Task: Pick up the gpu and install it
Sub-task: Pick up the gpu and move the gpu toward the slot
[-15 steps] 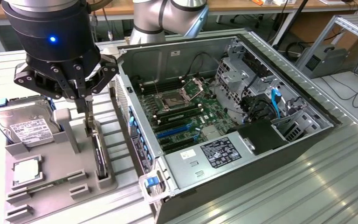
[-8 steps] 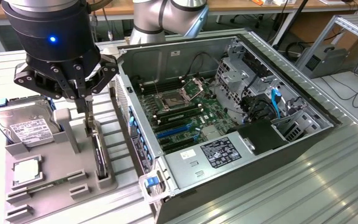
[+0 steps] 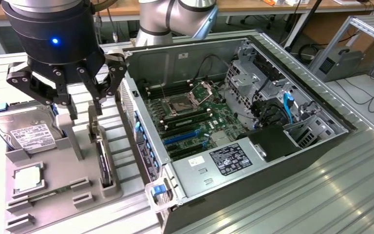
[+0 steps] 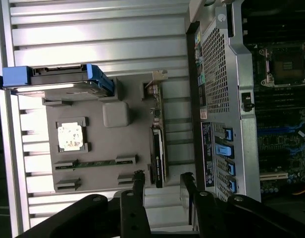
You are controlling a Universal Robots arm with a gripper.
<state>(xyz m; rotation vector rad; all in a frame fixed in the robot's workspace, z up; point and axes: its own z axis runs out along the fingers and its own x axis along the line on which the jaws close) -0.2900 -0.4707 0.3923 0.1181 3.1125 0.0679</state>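
Note:
The gpu (image 3: pixel 102 155) stands on edge in a slot of the grey holder tray (image 3: pixel 76 192), a thin dark card with its silver bracket at the far end. In the wrist view the gpu (image 4: pixel 158 153) runs lengthwise, one end lying in line with the gap between my fingertips. My gripper (image 3: pixel 86 109) hangs open above the card, one finger on each side, touching nothing. The wrist view also shows the gripper (image 4: pixel 162 179) open.
On the tray lie a silver hard drive (image 3: pixel 28 129) in a blue frame, a square CPU chip (image 3: pixel 28 178) and a RAM stick (image 4: pixel 95 163). The open computer case (image 3: pixel 174 190) stands close at the exterior view's right, with blue motherboard slots (image 3: pixel 180 139).

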